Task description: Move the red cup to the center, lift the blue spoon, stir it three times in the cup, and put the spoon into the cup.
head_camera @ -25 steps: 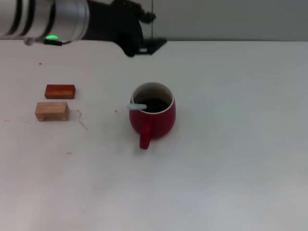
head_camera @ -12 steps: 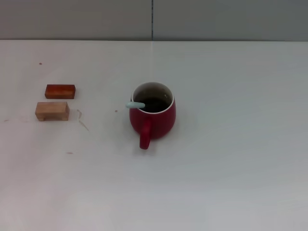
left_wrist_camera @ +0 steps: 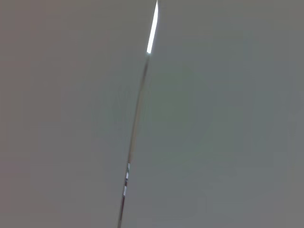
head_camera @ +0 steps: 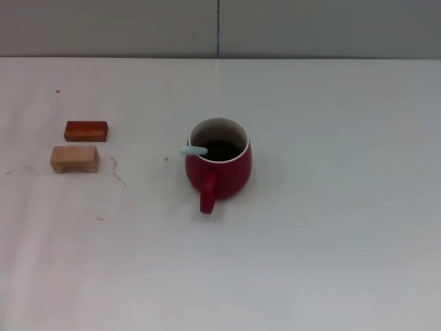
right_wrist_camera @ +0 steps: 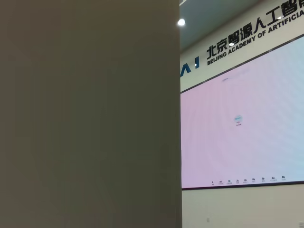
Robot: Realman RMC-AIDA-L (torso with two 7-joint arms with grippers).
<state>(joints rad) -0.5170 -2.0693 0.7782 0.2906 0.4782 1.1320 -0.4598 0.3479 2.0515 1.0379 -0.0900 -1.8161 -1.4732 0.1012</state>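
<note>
With neither hand in view, I cannot tell their state. Red cup (head_camera: 218, 164) sits mid-surface (head_camera: 331, 227); blue spoon (head_camera: 194, 150) rests inside, handle over rim. Task looks done.

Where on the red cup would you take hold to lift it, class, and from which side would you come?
Grip the loop handle of the red cup: it juts from the side nearest the robot, so come from the front with fingers either side of it. Avoid the rim on the robot's left, where the blue spoon leans out. Neither hand is in view.
</note>
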